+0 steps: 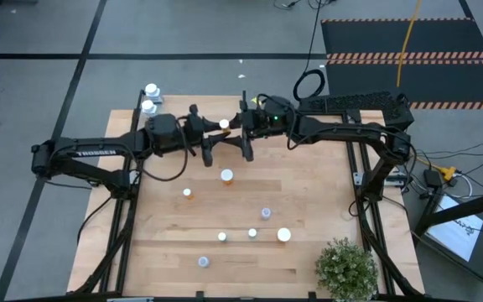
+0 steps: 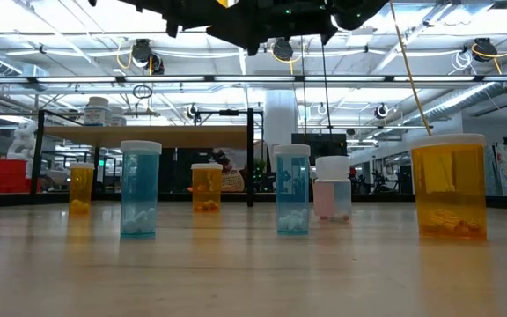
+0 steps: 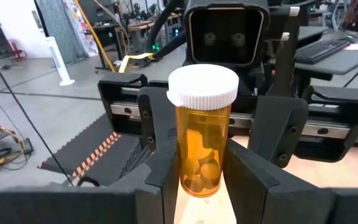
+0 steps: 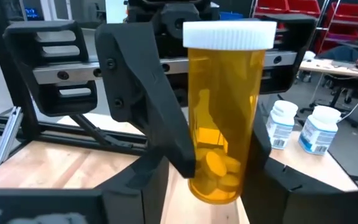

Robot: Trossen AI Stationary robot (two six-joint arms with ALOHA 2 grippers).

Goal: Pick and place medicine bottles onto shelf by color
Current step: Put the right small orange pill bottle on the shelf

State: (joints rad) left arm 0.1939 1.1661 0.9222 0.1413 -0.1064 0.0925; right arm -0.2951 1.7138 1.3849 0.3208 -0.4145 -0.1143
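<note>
Two dark robot arms are reaching toward each other above the far middle of the light-wood desk point(image 1: 309, 201), meeting around one orange bottle point(image 1: 224, 124) with a white cap, held upright in the air. The left gripper point(image 3: 202, 168) is clamping the bottle's lower body between its fingers point(image 3: 160, 171). The right gripper point(image 4: 219, 168) is bracketing the same bottle, its fingers point(image 4: 154, 106) sitting close on both sides, though whether they are pressing it is hard to make out. Pale tablets are lying in the bottle's base. White lettering on the left arm point(image 1: 90, 153) seems to read "TROSSEN". Two white bottles point(image 1: 151, 97) are standing on the shelf point(image 1: 141, 117) at the desk's far left corner; their labels are too small to read. The other bottles point(image 1: 226, 176) are standing scattered over the desk's middle and near side, and a green plant point(image 1: 346, 267) is sitting at the near right corner.
</note>
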